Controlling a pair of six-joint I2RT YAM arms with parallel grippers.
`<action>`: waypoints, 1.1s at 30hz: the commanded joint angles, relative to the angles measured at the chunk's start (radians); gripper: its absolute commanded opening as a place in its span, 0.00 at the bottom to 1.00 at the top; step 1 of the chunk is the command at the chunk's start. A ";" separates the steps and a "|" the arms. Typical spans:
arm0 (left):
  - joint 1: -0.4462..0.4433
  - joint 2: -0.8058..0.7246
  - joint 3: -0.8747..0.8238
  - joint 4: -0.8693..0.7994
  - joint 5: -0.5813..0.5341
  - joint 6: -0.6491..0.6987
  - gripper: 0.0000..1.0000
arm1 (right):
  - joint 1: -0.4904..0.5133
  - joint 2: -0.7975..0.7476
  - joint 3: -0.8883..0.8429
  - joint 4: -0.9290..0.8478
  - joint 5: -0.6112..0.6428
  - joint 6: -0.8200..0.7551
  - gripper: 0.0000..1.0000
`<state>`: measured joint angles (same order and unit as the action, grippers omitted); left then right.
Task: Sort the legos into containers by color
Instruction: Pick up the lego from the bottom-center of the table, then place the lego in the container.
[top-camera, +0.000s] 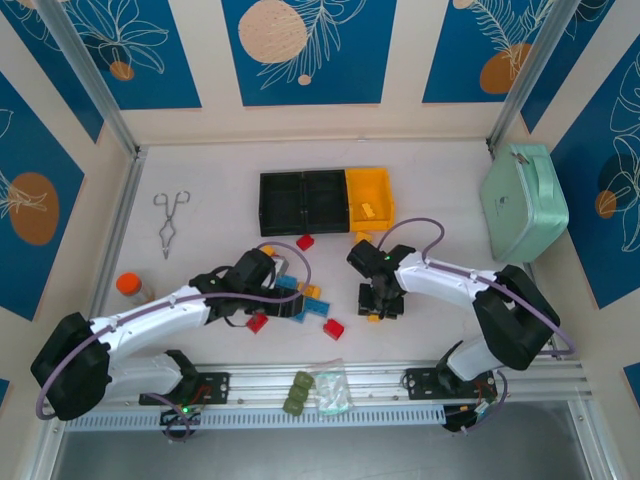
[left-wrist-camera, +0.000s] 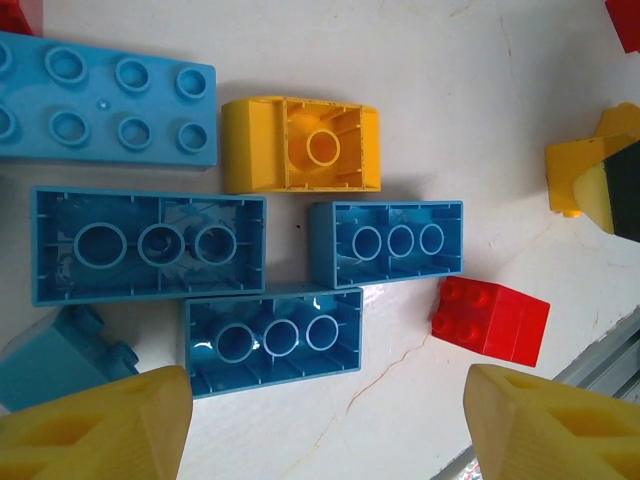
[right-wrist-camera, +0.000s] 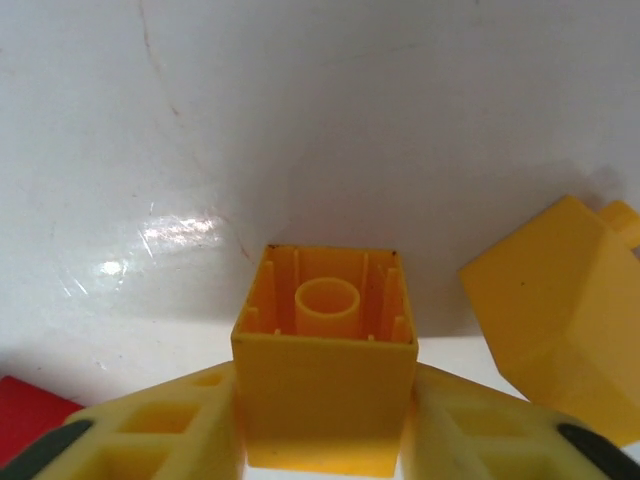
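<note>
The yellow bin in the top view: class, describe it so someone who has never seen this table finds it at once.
Find the mint-green case on the right, then look left to the row of three joined bins. The yellow bin is the end one nearest the case. Its two neighbours are black.

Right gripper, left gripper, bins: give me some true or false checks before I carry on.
1. The right gripper is shut on a yellow brick. True.
2. The left gripper holds a blue brick. False: it is open above the blue bricks, holding nothing.
3. The yellow bin has a yellow piece in it. True.
4. The black bins hold red bricks. False: no bricks show in them.
5. Every blue brick under the left gripper lies studs up. False: three lie hollow side up.
</note>
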<state>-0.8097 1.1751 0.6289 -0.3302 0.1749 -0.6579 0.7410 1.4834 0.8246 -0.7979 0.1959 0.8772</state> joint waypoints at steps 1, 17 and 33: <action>-0.013 -0.009 -0.010 0.013 -0.009 -0.018 0.72 | 0.009 0.015 0.060 0.001 0.017 -0.023 0.32; -0.014 -0.032 0.067 0.050 -0.085 -0.036 0.72 | -0.236 0.124 0.431 0.045 0.041 -0.216 0.31; -0.014 0.042 0.169 0.074 -0.112 -0.049 0.72 | -0.387 0.433 0.742 0.074 0.033 -0.222 0.31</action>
<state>-0.8143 1.2041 0.7658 -0.2687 0.0761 -0.7002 0.3752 1.8774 1.5154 -0.7170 0.2356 0.6613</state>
